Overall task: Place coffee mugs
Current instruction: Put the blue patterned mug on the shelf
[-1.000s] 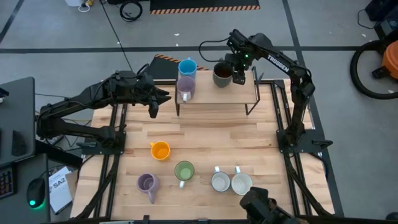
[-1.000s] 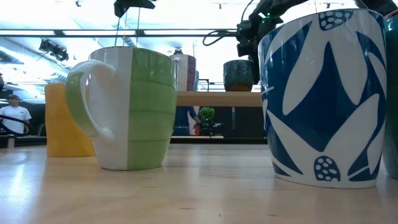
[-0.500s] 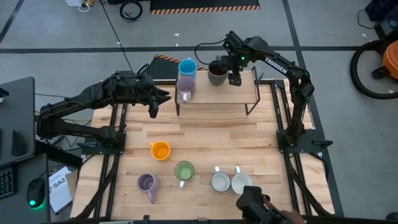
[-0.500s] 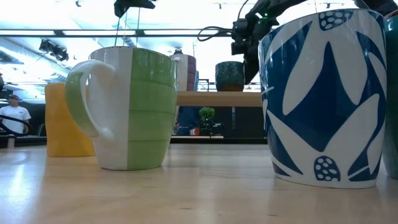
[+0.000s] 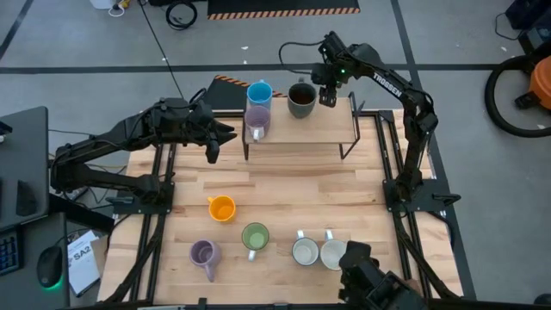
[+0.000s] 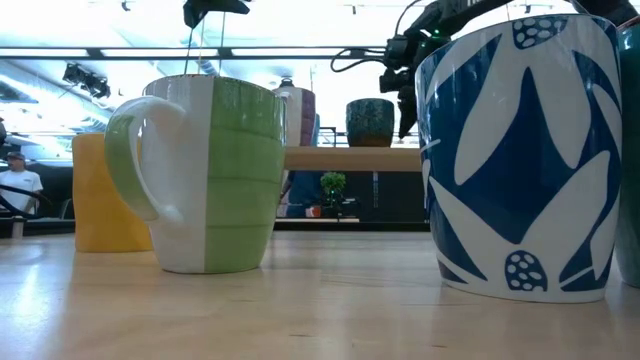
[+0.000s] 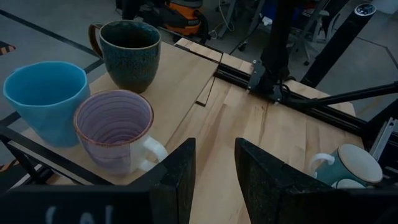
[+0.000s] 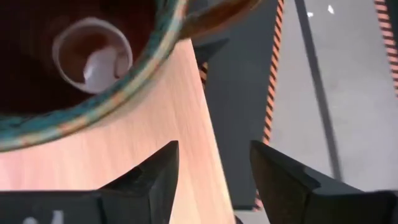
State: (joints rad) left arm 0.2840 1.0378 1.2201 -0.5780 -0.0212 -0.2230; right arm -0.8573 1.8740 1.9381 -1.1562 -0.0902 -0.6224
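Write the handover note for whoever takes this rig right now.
Right gripper: open, empty, beside the dark green mug on the raised shelf.
Left gripper: open, empty, waiting by the shelf's left end.
Done: blue mug, one lilac mug and the dark green mug stand on the shelf.
Left: orange mug, green mug, second lilac mug and two white mugs on the table.

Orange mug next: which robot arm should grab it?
Probably the left. The orange mug sits on the table's left half, nearer the left gripper, which is open and empty. The right gripper is far back by the dark green mug.
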